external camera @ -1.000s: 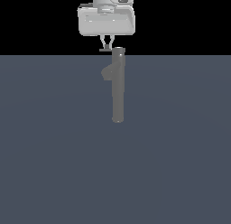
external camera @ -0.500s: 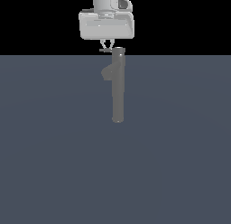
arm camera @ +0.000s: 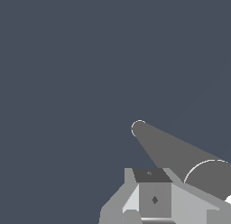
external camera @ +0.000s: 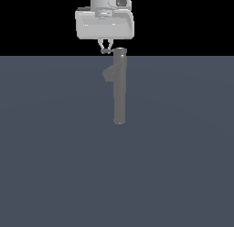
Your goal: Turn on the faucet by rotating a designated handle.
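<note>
The faucet (external camera: 120, 91) is a tall grey post standing on the dark floor, with a stubby spout (external camera: 109, 74) on the side toward the exterior view's left. The handle (external camera: 110, 51) is a thin short dark rod sticking out from the cap (external camera: 120, 50) on that same side. My gripper (external camera: 105, 50) hangs from above, its fingers drawn together into a narrow V with the tips at the handle's end, level with the cap. In the wrist view the faucet (arm camera: 167, 148) tapers away below me, and one of my fingers (arm camera: 154, 198) sits beside its cap (arm camera: 212, 175). The handle is hidden there.
A flat dark grey floor (external camera: 55, 153) spreads around the faucet. Behind it is a black background. No other objects show.
The hand has shifted very slightly toward the exterior view's left. The fingertips stay at the handle, and the faucet looks the same.
</note>
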Motion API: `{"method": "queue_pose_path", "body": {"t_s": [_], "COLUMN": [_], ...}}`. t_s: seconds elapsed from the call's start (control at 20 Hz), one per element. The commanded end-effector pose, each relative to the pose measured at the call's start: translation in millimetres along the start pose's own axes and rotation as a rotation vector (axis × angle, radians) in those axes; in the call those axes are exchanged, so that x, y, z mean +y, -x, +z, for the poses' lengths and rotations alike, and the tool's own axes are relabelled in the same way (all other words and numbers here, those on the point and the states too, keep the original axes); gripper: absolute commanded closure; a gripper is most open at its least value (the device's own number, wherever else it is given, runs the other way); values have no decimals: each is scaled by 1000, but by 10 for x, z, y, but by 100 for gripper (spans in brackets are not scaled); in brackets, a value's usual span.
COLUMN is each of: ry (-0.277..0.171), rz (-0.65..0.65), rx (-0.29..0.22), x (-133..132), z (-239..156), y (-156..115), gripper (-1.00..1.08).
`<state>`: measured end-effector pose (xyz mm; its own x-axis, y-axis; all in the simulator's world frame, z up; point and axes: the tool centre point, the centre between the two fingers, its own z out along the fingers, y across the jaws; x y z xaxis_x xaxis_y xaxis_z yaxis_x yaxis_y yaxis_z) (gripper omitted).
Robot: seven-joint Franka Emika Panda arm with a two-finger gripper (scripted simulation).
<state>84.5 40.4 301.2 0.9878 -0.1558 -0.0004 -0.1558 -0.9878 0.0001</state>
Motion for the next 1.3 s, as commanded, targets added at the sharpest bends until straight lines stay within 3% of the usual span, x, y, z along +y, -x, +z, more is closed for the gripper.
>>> {"method": "queue_pose_path", "body": {"t_s": [0.0, 0.2, 0.3, 1.25], "ry": [0, 0, 0, 0], "rz": [0, 0, 7, 1], "rx": [0, 0, 10, 1], "x": [-21, -57, -6, 160], "z": [0, 1, -1, 0], "y": [73, 189, 111, 626], "gripper": [108, 108, 108, 108]}}
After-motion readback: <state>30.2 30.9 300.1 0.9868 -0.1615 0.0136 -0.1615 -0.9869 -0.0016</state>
